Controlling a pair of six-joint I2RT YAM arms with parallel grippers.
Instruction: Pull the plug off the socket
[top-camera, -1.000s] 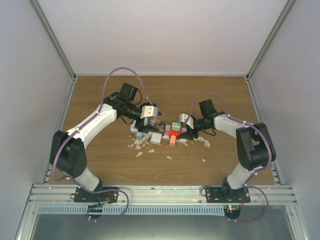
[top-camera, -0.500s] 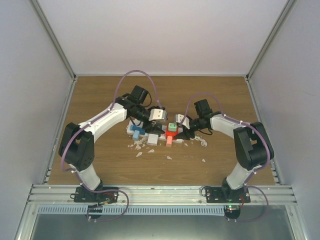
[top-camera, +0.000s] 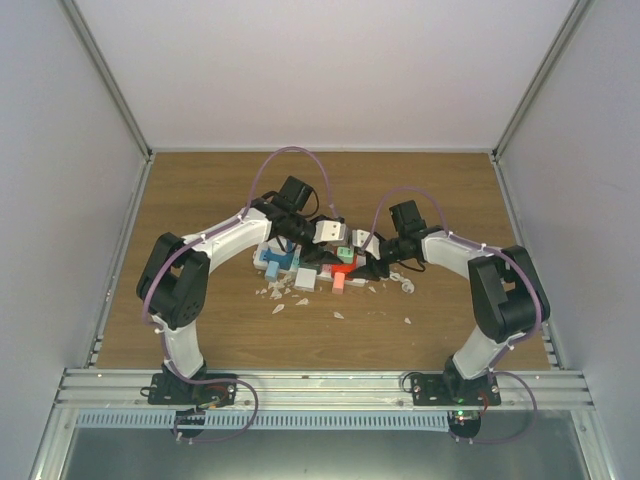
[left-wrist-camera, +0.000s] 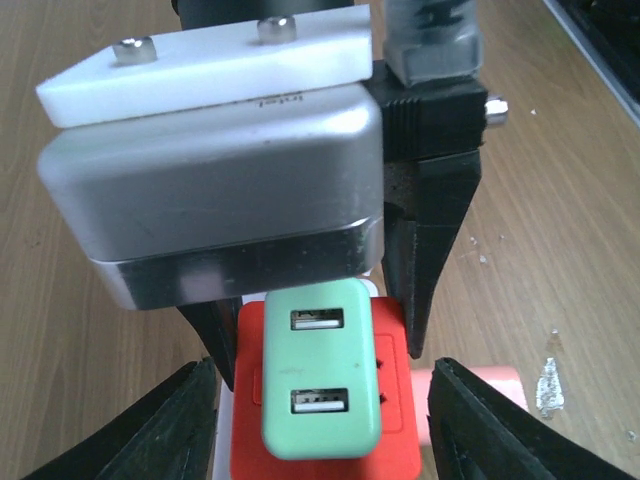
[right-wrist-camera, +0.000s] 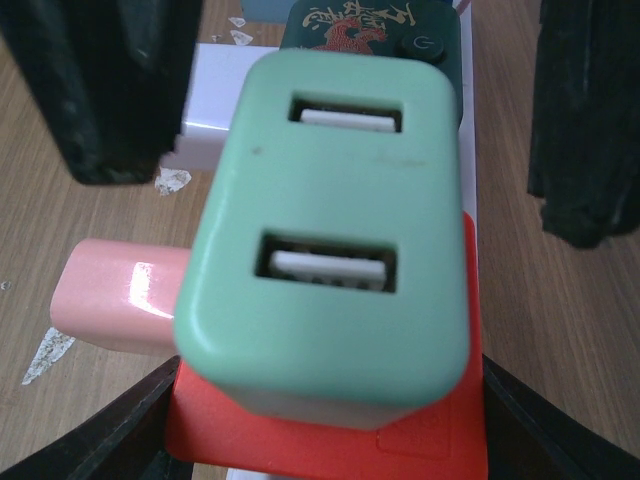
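A mint-green USB plug (top-camera: 345, 254) sits in the red outlet face (top-camera: 343, 268) of the white power strip (top-camera: 300, 275) at the table's middle. In the left wrist view the plug (left-wrist-camera: 320, 380) stands upright on the red face (left-wrist-camera: 395, 440). My left gripper (left-wrist-camera: 322, 400) is open, its fingers (left-wrist-camera: 190, 420) apart on both sides of the plug, not touching it. My right gripper (right-wrist-camera: 325, 420) is closed against the sides of the red outlet block (right-wrist-camera: 320, 440) below the plug (right-wrist-camera: 330, 230). Its fingers (left-wrist-camera: 420, 290) also show in the left wrist view.
A pink block (right-wrist-camera: 120, 295), a white block (top-camera: 307, 278) and a blue block (top-camera: 272, 265) sit along the strip. A dark block with red print (right-wrist-camera: 370, 30) lies behind the plug. White scraps (top-camera: 280, 300) litter the wood. The white cord (top-camera: 405, 283) lies to the right.
My left arm has swung right along the strip and now hangs over the green plug. My right gripper shifted slightly left and then stayed at the red block.
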